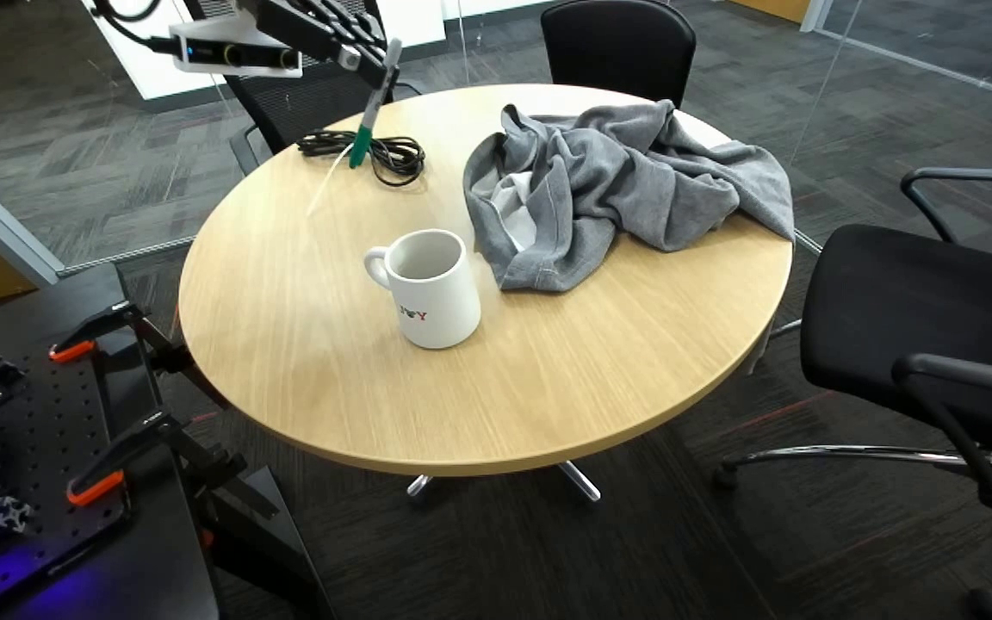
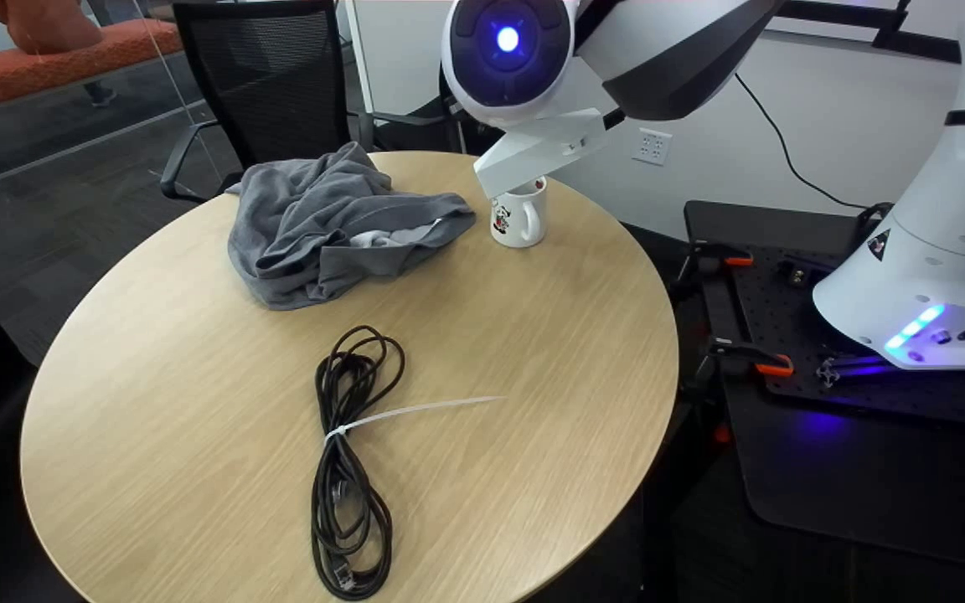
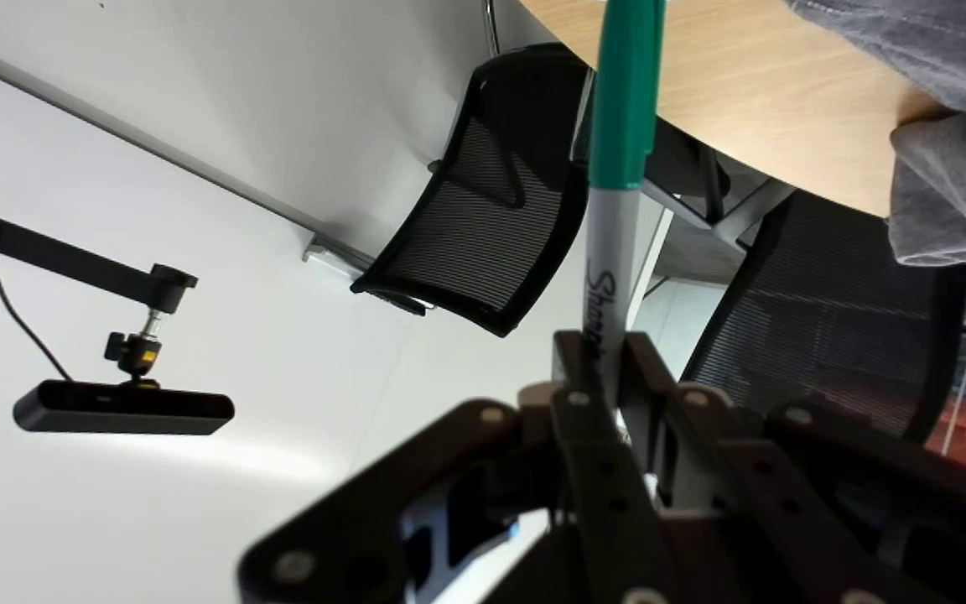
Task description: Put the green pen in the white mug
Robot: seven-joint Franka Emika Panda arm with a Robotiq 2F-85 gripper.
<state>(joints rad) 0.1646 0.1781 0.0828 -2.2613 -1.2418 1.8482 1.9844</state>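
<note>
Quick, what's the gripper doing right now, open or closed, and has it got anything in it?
Gripper: closed, holding the green pen, green end pointing outward.

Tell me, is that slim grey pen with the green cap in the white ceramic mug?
Out: the black two-fingered gripper holds the pen well apart from the mug.

The green pen (image 3: 615, 205) has a grey barrel and a green cap. It is held aloft by the barrel, tilted, cap end down, outside and clear of the white mug (image 1: 436, 293). The mug, loop-handled and printed, stands upright.
</note>
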